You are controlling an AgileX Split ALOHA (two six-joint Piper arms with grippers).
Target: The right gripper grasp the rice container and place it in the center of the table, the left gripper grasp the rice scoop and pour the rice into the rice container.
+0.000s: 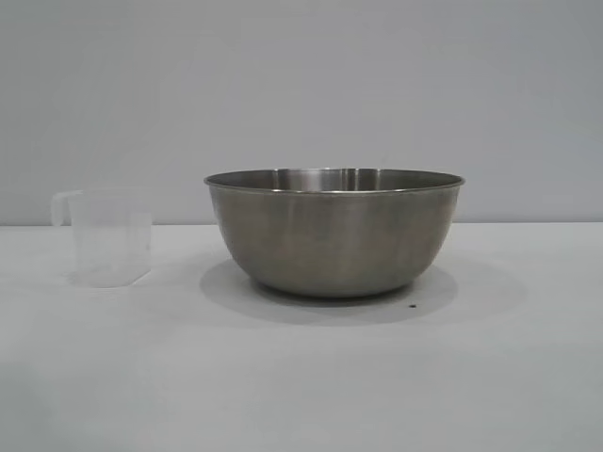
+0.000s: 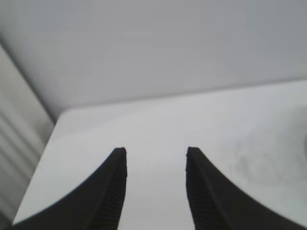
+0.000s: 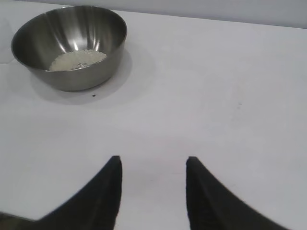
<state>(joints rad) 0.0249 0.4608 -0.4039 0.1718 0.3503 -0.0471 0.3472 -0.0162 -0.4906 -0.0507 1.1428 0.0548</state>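
The steel rice container (image 1: 334, 231) stands upright on the white table (image 1: 301, 377), near the middle in the exterior view. A pale heap of rice (image 3: 77, 59) lies inside the rice container (image 3: 72, 45). The translucent rice scoop (image 1: 105, 235) stands upright to the bowl's left, apart from it. Neither arm shows in the exterior view. My right gripper (image 3: 152, 160) is open over bare table, well away from the bowl, with nothing between its fingers. My left gripper (image 2: 156, 151) is open too, above bare table near a table corner, holding nothing.
A tiny dark speck (image 1: 413, 305) lies on the table by the bowl's base. The table's edge and corner (image 2: 60, 120) show in the left wrist view, with a grey wall (image 1: 301, 85) behind the table.
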